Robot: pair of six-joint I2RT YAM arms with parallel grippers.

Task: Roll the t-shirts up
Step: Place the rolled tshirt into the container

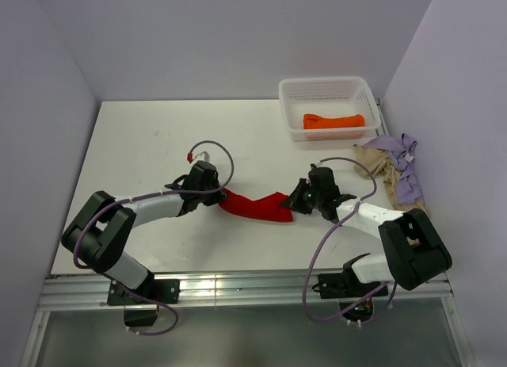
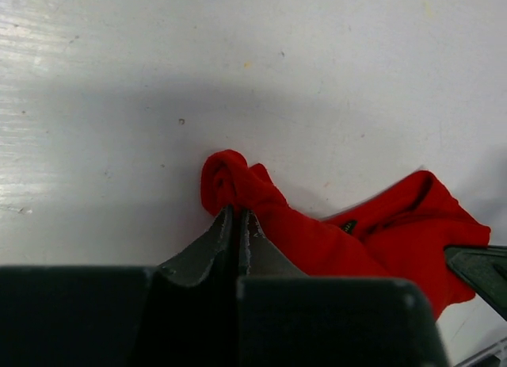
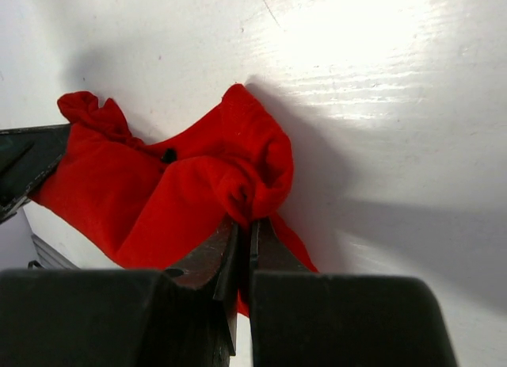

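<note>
A bright red t-shirt point(image 1: 257, 206) lies bunched in a narrow band on the white table, stretched between my two grippers. The left gripper point(image 1: 215, 194) is shut on its left end; in the left wrist view the cloth point(image 2: 317, 232) gathers at that gripper point(image 2: 237, 212). At the other end the right gripper point(image 1: 291, 202) is shut on a fold of the same red t-shirt point(image 3: 198, 185), pinched right at its tips point(image 3: 244, 221). An orange t-shirt point(image 1: 333, 121) lies rolled in the basket. Beige point(image 1: 372, 165) and lavender point(image 1: 402, 165) t-shirts are heaped at the right edge.
A white mesh basket point(image 1: 327, 90) stands at the back right of the table point(image 1: 150, 145). Walls close in the left, back and right sides. Purple cables loop above both arms.
</note>
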